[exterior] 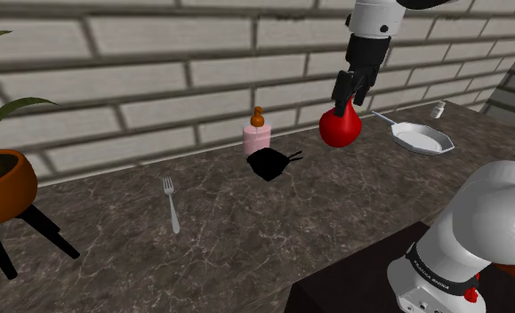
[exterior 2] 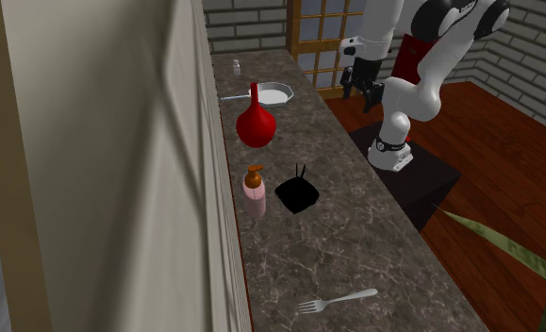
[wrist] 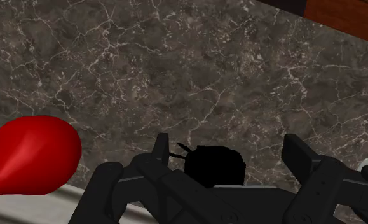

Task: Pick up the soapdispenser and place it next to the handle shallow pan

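Pink soap dispenser with orange pump (exterior: 256,133) (exterior 2: 254,193): upright on dark marbled counter (exterior: 246,231), well apart from black two-finger gripper (exterior: 349,93) (exterior 2: 358,85), untouched. Gripper raised over counter, fingers (wrist: 302,153) wide apart, holding nothing. Black bowl (exterior: 271,164) (wrist: 213,165) in line between fingers, down on counter, just beside dispenser. Red round vase (exterior: 340,127) (wrist: 30,156) near gripper. White handled shallow pan (exterior: 422,138) (exterior 2: 271,92) beyond vase.

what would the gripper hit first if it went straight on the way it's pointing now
Probably the black object lying on the marble counter. In the wrist view it sits in line with the open gripper. Depth is unclear, so it might instead land on bare counter just beside it.
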`<state>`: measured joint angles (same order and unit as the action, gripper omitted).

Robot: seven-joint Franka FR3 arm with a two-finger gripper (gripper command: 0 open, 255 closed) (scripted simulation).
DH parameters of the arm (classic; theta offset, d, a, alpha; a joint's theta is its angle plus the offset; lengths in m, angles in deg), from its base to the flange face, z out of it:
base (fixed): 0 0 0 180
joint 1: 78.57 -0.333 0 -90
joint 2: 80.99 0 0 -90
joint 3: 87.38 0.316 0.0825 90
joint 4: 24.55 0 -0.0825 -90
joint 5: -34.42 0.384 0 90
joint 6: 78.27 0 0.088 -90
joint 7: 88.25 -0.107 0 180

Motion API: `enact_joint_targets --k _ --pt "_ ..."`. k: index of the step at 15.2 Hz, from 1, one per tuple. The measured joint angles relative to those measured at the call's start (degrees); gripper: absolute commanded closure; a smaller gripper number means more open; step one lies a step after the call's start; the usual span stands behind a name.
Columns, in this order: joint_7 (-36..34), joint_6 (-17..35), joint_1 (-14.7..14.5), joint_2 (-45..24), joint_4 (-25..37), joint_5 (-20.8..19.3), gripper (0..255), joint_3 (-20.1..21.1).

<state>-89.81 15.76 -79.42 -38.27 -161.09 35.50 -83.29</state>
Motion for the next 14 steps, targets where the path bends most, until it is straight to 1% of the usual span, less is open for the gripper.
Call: enact_joint_targets --k 2,5,10,11,14 --pt "-0.1 0.6 0.0 -1.1 0.5 0.0 0 0.1" --pt "0.8 4.4 0.5 -6.6 2.1 -0.5 0 -0.5" --pt "1.8 9.4 1.0 -17.2 7.8 -1.0 0 -1.0" --pt "2.0 10.6 1.1 -20.4 9.9 -1.1 0 -1.1" --pt "3.0 12.6 1.6 -26.5 13.8 -1.4 0 -1.7"
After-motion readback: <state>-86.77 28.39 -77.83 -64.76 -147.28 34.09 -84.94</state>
